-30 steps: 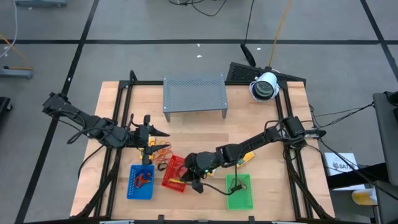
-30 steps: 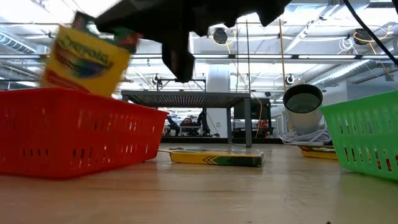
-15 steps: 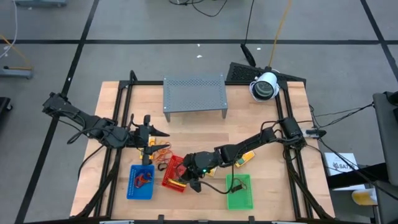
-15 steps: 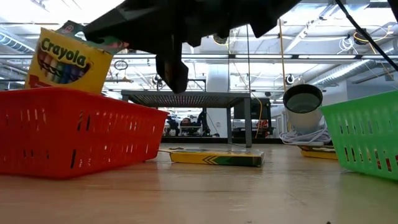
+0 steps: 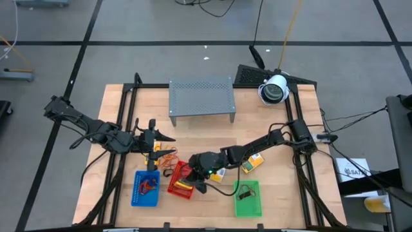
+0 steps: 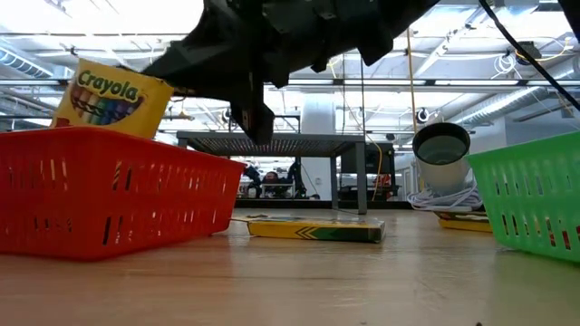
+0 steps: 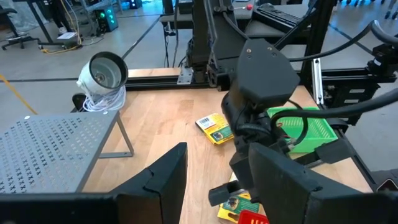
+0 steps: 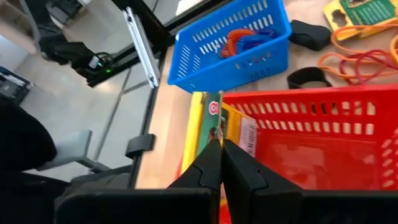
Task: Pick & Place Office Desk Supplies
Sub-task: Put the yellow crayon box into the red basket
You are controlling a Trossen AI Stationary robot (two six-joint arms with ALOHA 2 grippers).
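My right gripper (image 8: 221, 168) is shut on a yellow Crayola packet (image 6: 113, 98) over the red mesh tray (image 6: 109, 195). In the high view this gripper (image 5: 195, 180) stands at the red tray's (image 5: 175, 175) right side. Two more yellow packets (image 5: 254, 162) (image 5: 219, 173) lie flat on the table to the right of it. Orange rubber bands (image 5: 168, 156) lie beside my left gripper (image 7: 217, 186), which waits open near the table's left side, touching nothing. The blue tray (image 5: 145, 188) holds coloured loops. My right gripper pinches the Crayola packet between its two fingers by a narrow edge (image 8: 214, 134); the packet shows edge-on just ahead of the fingers. The packet stands tilted, its top above the red tray's rim and its lower part hidden behind the tray's wall.
The green tray (image 5: 248, 198) sits at the near right with a dark clip in it. The grey perforated rack (image 5: 201, 98) stands at the far middle, and a white round lamp (image 5: 273, 89) at the far right. Dark clips (image 8: 308, 34) lie between the blue and red trays.
My right gripper has carried the Crayola packet a little down over the red tray. The packet swung at first and now sits lower behind the tray's rim, tilted. My left arm has kept still.
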